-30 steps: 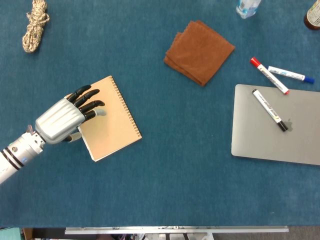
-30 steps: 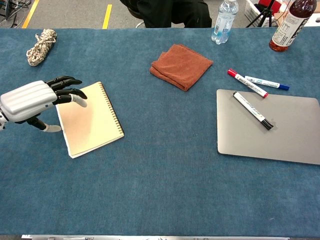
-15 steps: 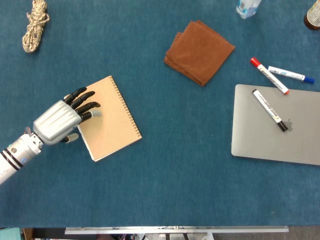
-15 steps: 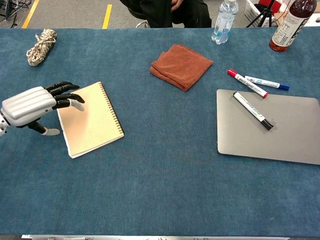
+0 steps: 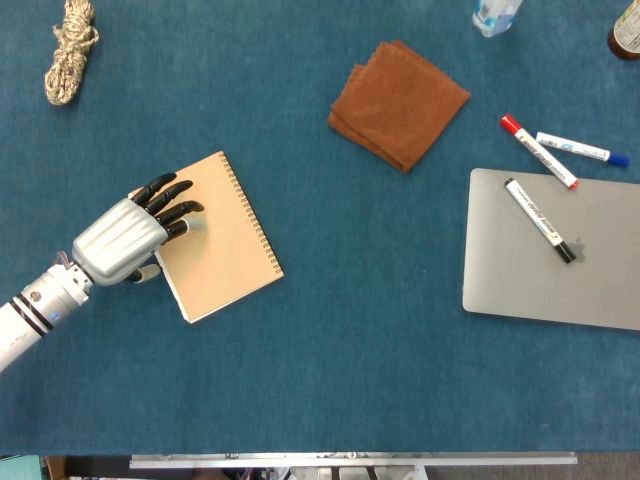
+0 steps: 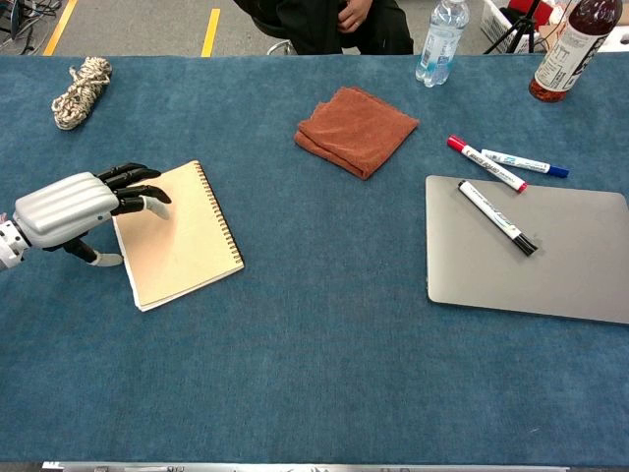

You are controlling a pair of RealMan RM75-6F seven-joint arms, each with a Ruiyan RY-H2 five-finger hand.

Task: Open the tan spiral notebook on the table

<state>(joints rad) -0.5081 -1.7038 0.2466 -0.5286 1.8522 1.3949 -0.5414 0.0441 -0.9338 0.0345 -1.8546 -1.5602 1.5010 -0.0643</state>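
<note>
Left hand [image 5: 125,238] reaches over the free left edge of the tan spiral notebook [image 5: 225,240] in the head view, its dark fingers [image 5: 172,208] spread across the closed cover and its thumb down beside the edge; it is released, grasping nothing. That notebook lies flat and tilted on the blue table [image 5: 340,350], spiral binding along its right side. A folded brown cloth [image 5: 398,102] lies further up, a coiled rope [image 5: 70,50] top left, and a grey laptop [image 5: 555,250] at right carries a black marker [image 5: 538,220]. From the chest view, the left hand [image 6: 69,208] hovers at the notebook's [image 6: 182,241] left edge, fingertips [image 6: 152,202] over the cover. A red marker [image 6: 486,164] and a blue marker [image 6: 526,162] lie just above the laptop [image 6: 531,251]; a water bottle [image 6: 440,39] stands behind.
</note>
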